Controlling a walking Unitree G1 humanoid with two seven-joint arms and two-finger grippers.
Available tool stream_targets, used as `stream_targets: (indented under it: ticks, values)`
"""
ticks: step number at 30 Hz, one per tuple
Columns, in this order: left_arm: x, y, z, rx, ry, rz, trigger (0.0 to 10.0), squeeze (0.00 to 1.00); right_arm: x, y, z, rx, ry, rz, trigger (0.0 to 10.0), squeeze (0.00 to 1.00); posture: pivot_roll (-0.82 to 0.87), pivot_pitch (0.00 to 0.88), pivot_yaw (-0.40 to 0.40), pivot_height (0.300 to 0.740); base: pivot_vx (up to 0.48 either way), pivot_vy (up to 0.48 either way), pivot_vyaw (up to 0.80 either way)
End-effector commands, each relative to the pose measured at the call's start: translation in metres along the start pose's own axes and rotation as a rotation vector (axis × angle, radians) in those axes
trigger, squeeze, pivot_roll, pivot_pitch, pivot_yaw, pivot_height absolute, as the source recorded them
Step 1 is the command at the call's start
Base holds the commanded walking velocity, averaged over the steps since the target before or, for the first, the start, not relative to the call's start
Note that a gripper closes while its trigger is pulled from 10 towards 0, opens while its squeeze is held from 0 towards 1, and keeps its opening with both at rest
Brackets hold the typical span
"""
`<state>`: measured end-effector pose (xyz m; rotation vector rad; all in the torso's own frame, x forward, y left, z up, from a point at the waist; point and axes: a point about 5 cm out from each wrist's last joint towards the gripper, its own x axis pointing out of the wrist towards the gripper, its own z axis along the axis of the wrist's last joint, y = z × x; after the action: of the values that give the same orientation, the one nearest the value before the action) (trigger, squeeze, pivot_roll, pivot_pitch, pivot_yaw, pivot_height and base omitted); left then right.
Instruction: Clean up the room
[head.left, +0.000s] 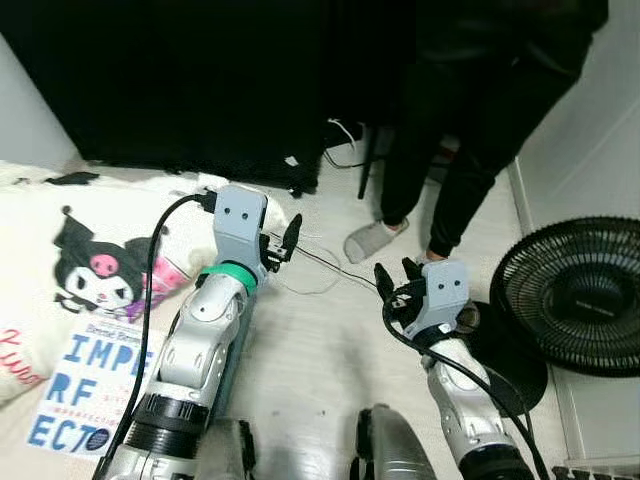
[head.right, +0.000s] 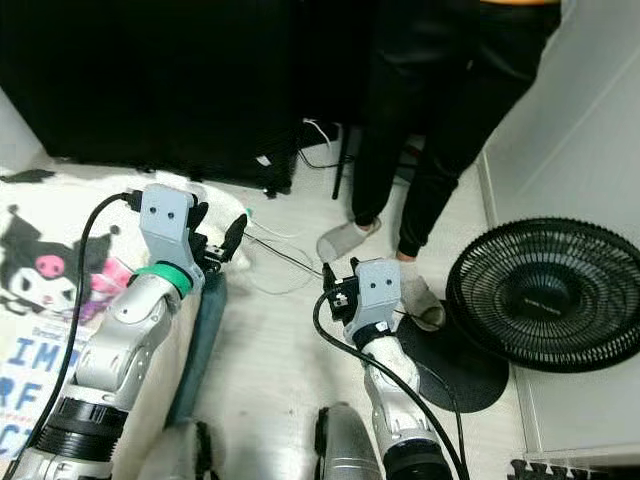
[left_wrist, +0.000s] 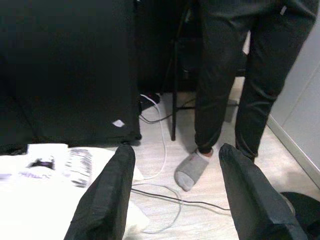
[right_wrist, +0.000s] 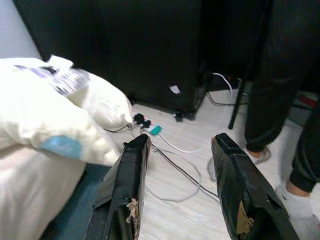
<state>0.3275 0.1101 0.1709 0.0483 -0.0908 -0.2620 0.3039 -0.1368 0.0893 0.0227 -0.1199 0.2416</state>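
My left gripper is raised in front of me over the edge of a white blanket printed with a cartoon character. Its fingers stand open with nothing between them. My right gripper hovers lower over the pale wood floor, also open and empty; its fingers frame loose cables. A white pillow lies on the bedding in the right wrist view.
A person in black trousers and grey slippers stands just ahead. A black floor fan lies on the right by the white wall. A large black cabinet fills the back. Cables trail across the floor.
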Motion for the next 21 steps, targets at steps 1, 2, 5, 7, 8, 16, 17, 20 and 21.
stream_targets:
  ticks: [1,2,5,7,8,16,17,20,21]
  values:
    - [-0.0025,0.0005,-0.01,0.001,0.043,0.006,10.0,0.0,-0.0041,-0.0003,-0.0065,0.001,0.033,-0.001,10.0,0.0,0.0,0.12,0.012,0.705,0.0,0.0,0.0]
    - [-0.0024,0.0006,-0.0099,0.001,0.044,0.007,10.0,0.0,-0.0041,-0.0003,-0.0066,0.001,0.034,-0.001,10.0,0.0,0.0,0.121,0.013,0.71,0.0,0.0,0.0]
    - [-0.0025,0.0007,-0.01,0.0,0.044,0.007,10.0,0.0,-0.0043,-0.0003,-0.0068,0.001,0.035,-0.003,10.0,0.0,0.0,0.122,0.013,0.725,0.0,0.0,0.0]
    - [-0.0025,0.0007,-0.0101,-0.001,0.044,0.007,10.0,0.0,-0.0043,-0.0003,-0.007,0.002,0.035,-0.003,10.0,0.0,0.0,0.122,0.013,0.73,0.0,0.0,0.0]
    - [-0.0024,0.0006,-0.0103,-0.006,0.044,0.005,10.0,0.0,-0.0046,-0.0004,-0.0074,0.002,0.036,-0.005,10.0,0.0,0.01,0.122,0.014,0.74,0.0,0.0,0.0]
    - [-0.0028,0.0021,-0.0134,-0.006,0.052,0.01,10.0,0.0,-0.0042,-0.0002,-0.0079,0.004,0.038,-0.007,10.0,0.0,0.01,0.121,0.016,0.74,0.0,0.0,0.0]
    - [-0.0033,0.0026,-0.0148,-0.006,0.056,0.011,10.0,0.0,-0.0041,0.0008,-0.0082,0.008,0.037,-0.005,10.0,0.0,0.01,0.121,0.015,0.74,0.0,0.0,0.0]
    - [-0.0036,0.0026,-0.0157,-0.006,0.059,0.01,10.0,0.0,-0.0042,0.0016,-0.009,0.018,0.041,-0.008,10.0,0.0,0.01,0.121,0.014,0.74,0.0,0.0,0.0]
    - [-0.0037,0.0026,-0.0162,-0.005,0.061,0.01,10.0,0.0,-0.0042,0.002,-0.0098,0.024,0.046,-0.009,10.0,0.0,0.01,0.12,0.015,0.74,0.0,0.0,0.0]
